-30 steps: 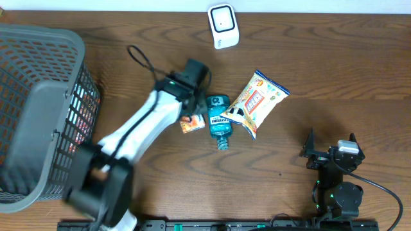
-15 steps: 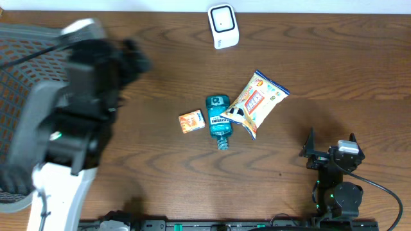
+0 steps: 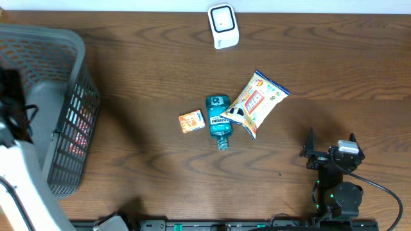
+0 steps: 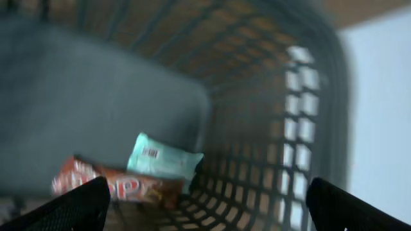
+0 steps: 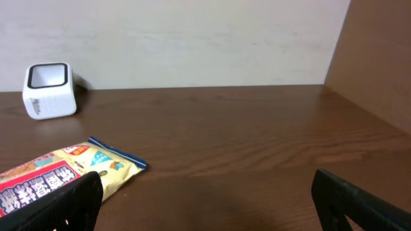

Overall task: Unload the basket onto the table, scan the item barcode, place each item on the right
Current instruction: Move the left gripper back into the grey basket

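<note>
One bottle [image 3: 218, 120], with one orange packet [image 3: 191, 120] just left of it, one snack bag [image 3: 257, 102] touching its right and one scanner [image 3: 223, 25] beyond. Well left of the bottle, one basket [image 3: 70, 115] holds one teal pack [image 4: 164, 157] and one red wrapper [image 4: 115, 186].

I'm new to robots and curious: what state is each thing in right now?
Basket: upright, holding packets.
Teal packet: lying in the basket.
Red wrapper: lying in the basket.
Orange box: lying flat.
Bottle: lying on its side.
Snack bag: lying flat, touching the bottle.
Scanner: standing upright.
Left pincer: open, empty, above the basket.
Right pincer: open, empty.
</note>
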`<state>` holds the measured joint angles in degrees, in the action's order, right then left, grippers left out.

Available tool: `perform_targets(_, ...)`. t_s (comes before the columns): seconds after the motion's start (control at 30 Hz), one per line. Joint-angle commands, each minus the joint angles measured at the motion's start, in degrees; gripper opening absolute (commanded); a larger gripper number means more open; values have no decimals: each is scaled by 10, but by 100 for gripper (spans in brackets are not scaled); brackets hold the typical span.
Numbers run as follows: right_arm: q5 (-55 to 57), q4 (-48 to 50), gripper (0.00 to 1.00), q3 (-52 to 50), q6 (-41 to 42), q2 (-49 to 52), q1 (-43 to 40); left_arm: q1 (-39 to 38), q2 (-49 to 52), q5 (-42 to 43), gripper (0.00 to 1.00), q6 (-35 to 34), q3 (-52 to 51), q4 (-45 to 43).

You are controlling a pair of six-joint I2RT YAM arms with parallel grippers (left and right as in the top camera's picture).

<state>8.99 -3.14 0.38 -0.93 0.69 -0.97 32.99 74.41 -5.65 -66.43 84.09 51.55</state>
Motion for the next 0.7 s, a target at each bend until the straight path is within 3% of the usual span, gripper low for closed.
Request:
perform_targets(0.0,5,-1,99,-1,-9,-3,3,47,41,123,98,-194,-2,19)
perform_targets(0.13,5,-1,99,-1,-9,-3,3,67,95,189,98,-331,-2,40)
perform_targets(0.27,5,-1,99,-1,-9,-3,3,66,148,207,98,-396,-2,40)
perform_targets(0.67,5,-1,99,-1,-9,-3,3,64,302,269,98,-403,-3,46)
